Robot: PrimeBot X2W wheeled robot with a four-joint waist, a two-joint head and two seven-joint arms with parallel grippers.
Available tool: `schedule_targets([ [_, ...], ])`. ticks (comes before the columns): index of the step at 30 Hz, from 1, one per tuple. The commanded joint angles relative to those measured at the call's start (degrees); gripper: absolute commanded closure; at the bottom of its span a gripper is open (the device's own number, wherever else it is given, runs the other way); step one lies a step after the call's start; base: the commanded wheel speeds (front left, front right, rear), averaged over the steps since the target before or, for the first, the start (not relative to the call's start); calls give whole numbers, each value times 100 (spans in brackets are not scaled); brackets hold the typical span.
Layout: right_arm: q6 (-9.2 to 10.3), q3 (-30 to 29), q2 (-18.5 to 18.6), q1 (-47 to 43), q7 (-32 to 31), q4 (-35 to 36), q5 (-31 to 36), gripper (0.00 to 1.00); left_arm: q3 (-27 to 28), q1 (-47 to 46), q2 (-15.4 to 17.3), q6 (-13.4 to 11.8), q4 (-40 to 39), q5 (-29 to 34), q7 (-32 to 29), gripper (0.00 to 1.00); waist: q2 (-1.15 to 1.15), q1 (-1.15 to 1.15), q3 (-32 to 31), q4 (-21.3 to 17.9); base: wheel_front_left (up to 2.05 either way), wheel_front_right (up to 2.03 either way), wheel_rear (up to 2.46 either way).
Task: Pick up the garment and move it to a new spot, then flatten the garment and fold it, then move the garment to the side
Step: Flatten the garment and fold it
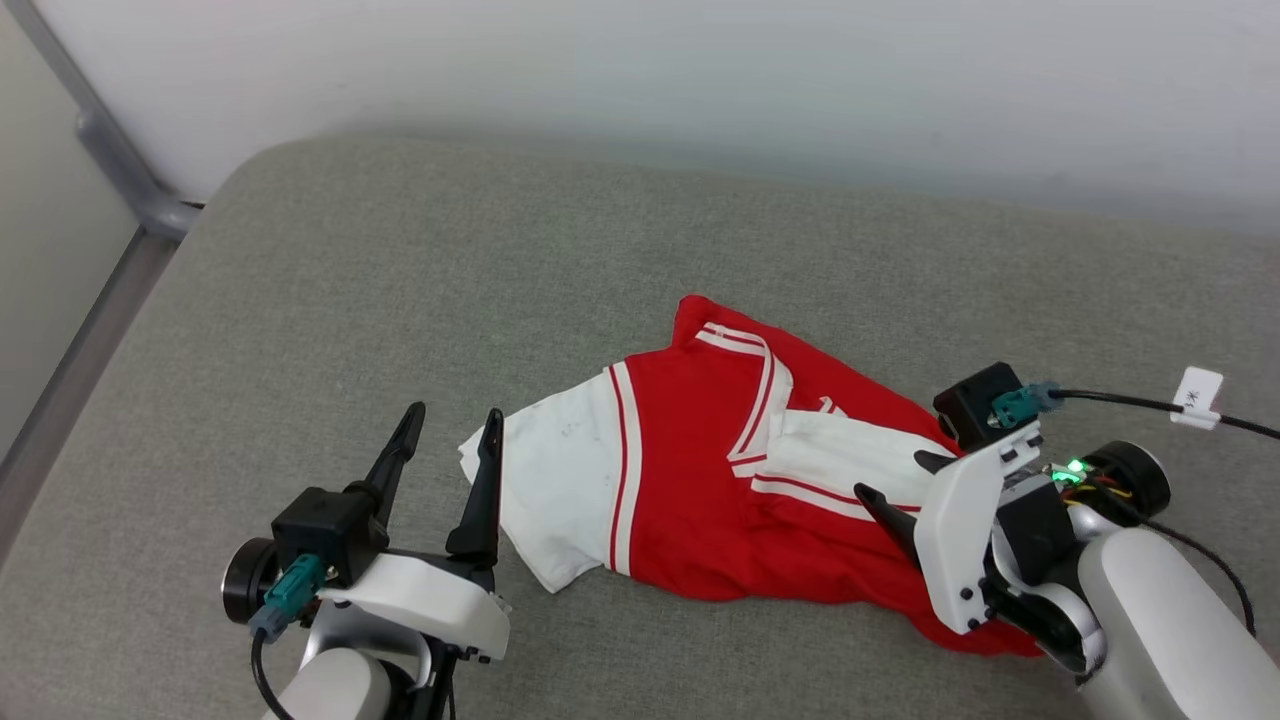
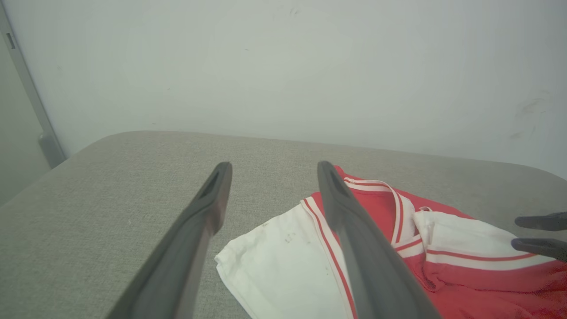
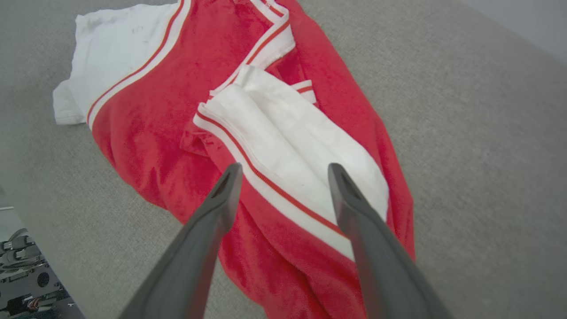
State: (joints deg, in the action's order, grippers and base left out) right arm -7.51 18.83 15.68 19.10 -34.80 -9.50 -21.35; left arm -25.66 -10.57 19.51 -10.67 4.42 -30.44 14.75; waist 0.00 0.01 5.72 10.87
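Looking down from the head view, you've got the garment (image 1: 690,500) lying crumpled on the grey padded surface (image 1: 400,280), right of centre in the lower half of the frame. The red body is bunched up. One white sleeve (image 1: 545,490) is spread out toward the left, and the other sleeve (image 1: 850,465) is folded over the red cloth on the right. The striped collar (image 1: 760,400) faces up between them.

Your left gripper (image 1: 454,412) sits at lower left, fingers spread wide with nothing between them, and one fingertip is just beside the edge of the spread sleeve.

Your right gripper (image 1: 892,474) is at lower right, spread just as wide and also empty, pointing up and left over the folded sleeve. In the right wrist view its two fingers frame that sleeve's striped hem at centre frame, but you can't tell whether they touch the cloth.

A black cable with a white tag (image 1: 1197,397) runs off the right edge, and a pale wall (image 1: 700,70) fills the top.
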Motion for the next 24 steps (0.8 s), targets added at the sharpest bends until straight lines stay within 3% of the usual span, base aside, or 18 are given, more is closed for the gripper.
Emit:
schedule_targets([
  [1, 4, 242, 132, 279, -71, -156, -86, 0, 10, -130, -45, 44, 33, 58, 25, 0, 0, -1, 203, 188, 0, 0, 0],
  [9, 4, 1109, 395, 1000, -428, -1054, -569, 0, 50, -322, -234, 206, 196, 124, 50, 0, 0, -1, 472, 334, 0, 0, 0],
  [11, 4, 1183, 422, 1104, -353, -1173, -691, 84, 87, -339, -270, 247, 241, 122, 53, 0, 0, -1, 488, 325, 0, 0, 0],
  [12, 4, 1218, 439, 1132, -315, -1224, -719, 100, 113, -343, -282, 252, 253, 140, 54, 0, 0, -1, 486, 312, 0, 0, 0],
  [19, 4, 1114, 490, 1372, 289, -1150, -675, 100, 259, -150, -289, 300, 330, 232, 49, 0, 0, -1, 303, 52, 0, 0, 0],
  [24, 5, 509, 620, 1282, 670, -874, -488, 100, 311, -47, -270, 285, 327, 261, 44, 0, 0, -1, 138, -215, 0, 0, 0],
])
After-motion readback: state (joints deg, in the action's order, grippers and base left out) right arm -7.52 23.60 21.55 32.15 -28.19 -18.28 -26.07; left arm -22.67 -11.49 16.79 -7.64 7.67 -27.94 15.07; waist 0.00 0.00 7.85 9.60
